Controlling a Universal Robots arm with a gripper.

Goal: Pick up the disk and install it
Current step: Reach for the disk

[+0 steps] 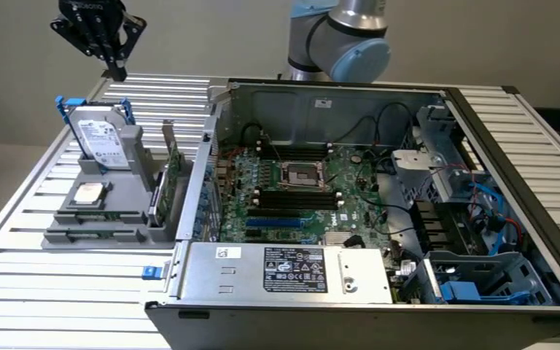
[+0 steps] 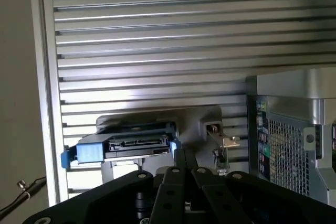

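Exterior view, disk (image 1: 100,138): silver-grey drive with a white label, clipped in a bright blue frame (image 1: 63,109). It stands on edge in the grey holder (image 1: 100,219) at the exterior view's left, outside the computer case (image 1: 329,109).
Exterior view, end effector (image 1: 117,71): black, fingers pressed together, gripping nothing. It hangs above and behind the disk, apart from it.
Exterior view, bench (image 1: 27,292): ribbed aluminium slats, with the holder and the open case side by side on it. A pale wall (image 1: 8,73) is behind.
Exterior view, added detail: motherboard (image 1: 300,182) inside the case, a square silver chip (image 1: 87,192) in the holder in front of the disk, and a green card (image 1: 174,164) upright between disk and case.
Wrist view, disk: seen edge-on, dark connector (image 2: 137,142) facing the camera, with blue frame tabs at both ends.
Wrist view, end effector: black links meeting at closed tips, the disk just beyond them.
Wrist view, added detail: perforated outer wall (image 2: 286,156) of the case.
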